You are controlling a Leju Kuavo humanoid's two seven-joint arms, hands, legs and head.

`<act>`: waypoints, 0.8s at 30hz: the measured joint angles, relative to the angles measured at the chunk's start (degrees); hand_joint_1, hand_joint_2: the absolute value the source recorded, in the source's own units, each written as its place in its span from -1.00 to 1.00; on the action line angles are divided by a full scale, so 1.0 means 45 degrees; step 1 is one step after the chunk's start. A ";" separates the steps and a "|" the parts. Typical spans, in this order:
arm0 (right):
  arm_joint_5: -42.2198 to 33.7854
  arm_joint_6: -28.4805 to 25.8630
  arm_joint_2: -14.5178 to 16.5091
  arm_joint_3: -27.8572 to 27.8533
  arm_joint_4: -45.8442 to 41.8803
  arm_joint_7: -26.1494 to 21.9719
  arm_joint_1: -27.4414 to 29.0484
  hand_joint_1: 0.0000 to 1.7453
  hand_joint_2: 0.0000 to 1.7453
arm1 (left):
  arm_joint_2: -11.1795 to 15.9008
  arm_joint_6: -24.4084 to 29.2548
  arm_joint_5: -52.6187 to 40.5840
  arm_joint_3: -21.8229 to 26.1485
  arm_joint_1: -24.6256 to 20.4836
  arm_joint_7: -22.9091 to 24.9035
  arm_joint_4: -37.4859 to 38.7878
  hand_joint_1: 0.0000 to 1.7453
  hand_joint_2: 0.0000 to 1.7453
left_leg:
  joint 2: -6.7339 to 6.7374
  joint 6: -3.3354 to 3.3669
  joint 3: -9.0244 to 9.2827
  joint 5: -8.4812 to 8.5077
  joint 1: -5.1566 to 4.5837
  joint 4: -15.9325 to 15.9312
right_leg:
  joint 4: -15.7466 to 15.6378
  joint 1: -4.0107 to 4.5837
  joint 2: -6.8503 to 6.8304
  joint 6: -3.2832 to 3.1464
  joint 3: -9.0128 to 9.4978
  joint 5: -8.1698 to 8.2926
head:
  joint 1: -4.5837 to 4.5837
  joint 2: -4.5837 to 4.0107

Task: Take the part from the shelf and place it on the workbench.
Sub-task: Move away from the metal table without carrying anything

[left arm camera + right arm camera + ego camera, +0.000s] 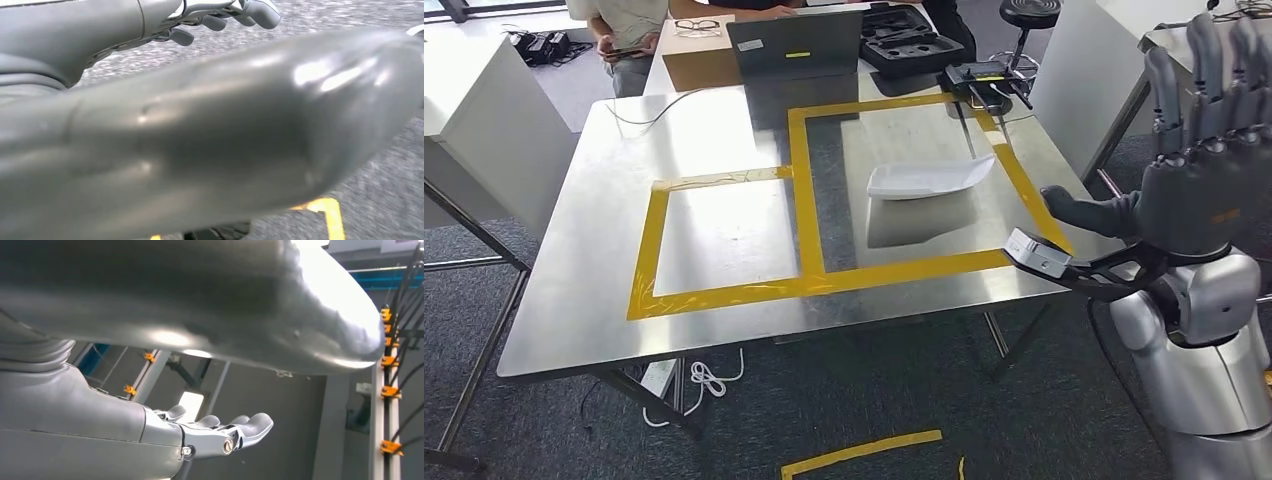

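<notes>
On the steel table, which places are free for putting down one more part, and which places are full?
Free: the smaller taped square left of the white part, and bare steel along the table's left and near edges. Crowded: the far right edge, with the black device.

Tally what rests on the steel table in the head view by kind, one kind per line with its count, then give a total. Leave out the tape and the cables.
White part, inside the larger yellow-taped rectangle: 1
Black device at the far right edge: 1
Total: 2
</notes>
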 joint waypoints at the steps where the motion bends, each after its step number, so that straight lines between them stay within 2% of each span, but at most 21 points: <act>1: 0.0205 -0.0022 0.0046 0.0000 -0.0019 0.0094 -0.0024 -1.00 -1.00 | -0.0002 0.0025 0.0027 0.0039 0.0009 0.0011 0.0001 -1.00 -1.00 | 0.0001 -0.0007 0.0402 0.0310 0.0019 -0.0293 | 0.0014 -0.0011 -0.0017 0.0045 -0.0173 0.0133 | 0.0001 0.0000; 2: 0.0395 -0.0011 0.0079 -0.0001 -0.0068 0.0185 -0.0039 -1.00 -1.00 | -0.0005 0.0035 0.0089 0.0091 0.0010 0.0000 0.0000 -1.00 -1.00 | 0.0000 -0.0005 0.1018 0.0609 0.0042 -0.0994 | 0.0037 -0.0024 -0.0033 0.0100 -0.0327 0.0255 | 0.0002 0.0000; 4: 0.0713 0.0130 0.0129 -0.0039 -0.0270 0.0295 -0.0063 -1.00 -1.00 | -0.0011 0.0041 0.0292 0.0258 -0.0014 -0.0039 -0.0007 -1.00 -1.00 | -0.0054 0.0064 0.2303 0.0622 0.0037 -0.2728 | 0.0086 -0.0021 -0.0059 0.0241 -0.0523 0.0455 | 0.0007 0.0000; 5: 0.0834 0.0231 0.0151 -0.0073 -0.0382 0.0312 -0.0092 -1.00 -1.00 | -0.0010 0.0046 0.0394 0.0356 -0.0023 -0.0064 -0.0012 -1.00 -1.00 | -0.0091 0.0147 0.2659 0.0493 0.0017 -0.3305 | 0.0097 -0.0013 -0.0069 0.0327 -0.0551 0.0545 | 0.0000 0.0000; 6: 0.0907 0.0344 0.0168 -0.0124 -0.0468 0.0306 -0.0138 -1.00 -1.00 | -0.0001 0.0056 0.0461 0.0455 -0.0028 -0.0086 -0.0018 -1.00 -1.00 | -0.0123 0.0255 0.2781 0.0391 -0.0022 -0.3572 | 0.0077 -0.0009 -0.0074 0.0416 -0.0553 0.0648 | -0.0004 0.0000; 8: 0.0879 0.0522 0.0172 -0.0251 -0.0534 0.0241 -0.0213 -1.00 -1.00 | 0.0030 0.0092 0.0543 0.0630 -0.0022 -0.0125 -0.0025 -1.00 -1.00 | -0.0104 0.0517 0.2623 0.0581 -0.0047 -0.3632 | 0.0023 -0.0039 -0.0060 0.0596 -0.0570 0.0802 | -0.0038 0.0000; 9: 0.0794 0.0568 0.0154 -0.0346 -0.0540 0.0184 -0.0230 -1.00 -1.00 | 0.0048 0.0110 0.0571 0.0705 -0.0023 -0.0142 -0.0029 -1.00 -1.00 | -0.0066 0.0643 0.2530 0.0722 -0.0043 -0.3644 | 0.0134 -0.0059 -0.0043 0.0664 -0.0657 0.0631 | -0.0036 0.0000; 10: 0.0704 0.0585 0.0128 -0.0453 -0.0544 0.0131 -0.0227 -1.00 -1.00 | 0.0065 0.0128 0.0596 0.0770 -0.0022 -0.0163 -0.0033 -1.00 -1.00 | -0.0028 0.0754 0.2407 0.0883 -0.0028 -0.3675 | 0.0467 -0.0072 -0.0031 0.0722 -0.0810 0.0227 | -0.0038 0.0000; 11: 0.0628 0.0584 0.0094 -0.0571 -0.0545 0.0085 -0.0218 -1.00 -1.00 | 0.0082 0.0138 0.0614 0.0829 -0.0020 -0.0189 -0.0038 -1.00 -1.00 | 0.0007 0.0840 0.2245 0.1052 -0.0025 -0.3687 | 0.1096 -0.0084 -0.0022 0.0760 -0.1034 -0.0402 | -0.0023 0.0000; 12: 0.0575 0.0583 0.0067 -0.0687 -0.0546 0.0051 -0.0207 -1.00 -1.00 | 0.0101 0.0144 0.0623 0.0879 -0.0015 -0.0208 -0.0043 -1.00 -1.00 | 0.0021 0.0896 0.2050 0.1217 -0.0046 -0.3683 | 0.1924 -0.0078 -0.0020 0.0791 -0.1290 -0.1073 | -0.0011 0.0000; 13: 0.0545 0.0583 0.0050 -0.0778 -0.0546 0.0035 -0.0186 -1.00 -1.00 | 0.0114 0.0148 0.0625 0.0914 -0.0009 -0.0220 -0.0046 -1.00 -1.00 | 0.0030 0.0926 0.1829 0.1382 -0.0076 -0.3668 | 0.2789 -0.0072 -0.0019 0.0808 -0.1498 -0.1583 | -0.0006 0.0000; 14: 0.0526 0.0583 0.0041 -0.0846 -0.0546 0.0023 -0.0156 -1.00 -1.00 | 0.0123 0.0148 0.0627 0.0935 -0.0004 -0.0227 -0.0046 -1.00 -1.00 | 0.0040 0.0946 0.1603 0.1541 -0.0113 -0.3649 | 0.3468 -0.0060 -0.0019 0.0803 -0.1586 -0.1837 | -0.0002 0.0000; 15: 0.0516 0.0583 0.0039 -0.0890 -0.0546 0.0018 -0.0125 -1.00 -1.00 | 0.0126 0.0148 0.0628 0.0945 -0.0003 -0.0228 -0.0045 -1.00 -1.00 | 0.0050 0.0955 0.1387 0.1688 -0.0147 -0.3626 | 0.3760 -0.0036 -0.0019 0.0770 -0.1474 -0.1790 | -0.0001 0.0000; 16: 0.0511 0.0583 0.0039 -0.0925 -0.0546 0.0015 -0.0102 -1.00 -1.00 | 0.0126 0.0148 0.0630 0.0955 -0.0004 -0.0230 -0.0044 -1.00 -1.00 | 0.0057 0.0957 0.1181 0.1831 -0.0181 -0.3603 | 0.3585 0.0004 -0.0019 0.0704 -0.1113 -0.1525 | -0.0001 0.0000; 17: 0.0510 0.0582 0.0038 -0.0962 -0.0548 0.0014 -0.0093 -1.00 -1.00 | 0.0124 0.0148 0.0635 0.0973 -0.0006 -0.0232 -0.0043 -1.00 -1.00 | 0.0062 0.0953 0.0998 0.1971 -0.0211 -0.3583 | 0.2964 0.0061 -0.0018 0.0604 -0.0513 -0.1215 | -0.0001 0.0000; 19: 0.0490 0.0574 0.0032 -0.1060 -0.0576 0.0006 -0.0120 -1.00 -1.00 | 0.0100 0.0150 0.0652 0.1020 -0.0018 -0.0241 -0.0045 -1.00 -1.00 | 0.0059 0.0906 0.0745 0.2236 -0.0256 -0.3550 | 0.1118 0.0215 -0.0046 0.0350 0.0894 -0.1119 | -0.0015 0.0000; 20: 0.0460 0.0567 0.0023 -0.1117 -0.0597 0.0001 -0.0135 -1.00 -1.00 | 0.0091 0.0152 0.0661 0.1044 -0.0020 -0.0245 -0.0046 -1.00 -1.00 | 0.0054 0.0855 0.0693 0.2355 -0.0269 -0.3555 | 0.0415 0.0283 -0.0063 0.0255 0.1329 -0.1221 | -0.0004 0.0000; 21: 0.0425 0.0555 0.0001 -0.1172 -0.0618 -0.0008 -0.0146 -1.00 -1.00 | 0.0085 0.0153 0.0667 0.1065 -0.0023 -0.0248 -0.0047 -1.00 -1.00 | 0.0053 0.0784 0.0676 0.2467 -0.0261 -0.3580 | 0.0005 0.0332 -0.0077 0.0177 0.1529 -0.1343 | 0.0017 0.0000; 24: 0.0329 0.0486 -0.0072 -0.1298 -0.0651 -0.0035 -0.0064 -1.00 -1.00 | 0.0102 0.0153 0.0669 0.1130 -0.0011 -0.0280 -0.0047 -1.00 -1.00 | 0.0054 0.0584 0.0662 0.2703 -0.0216 -0.3694 | -0.0217 0.0336 -0.0090 0.0019 0.1435 -0.1139 | 0.0096 0.0000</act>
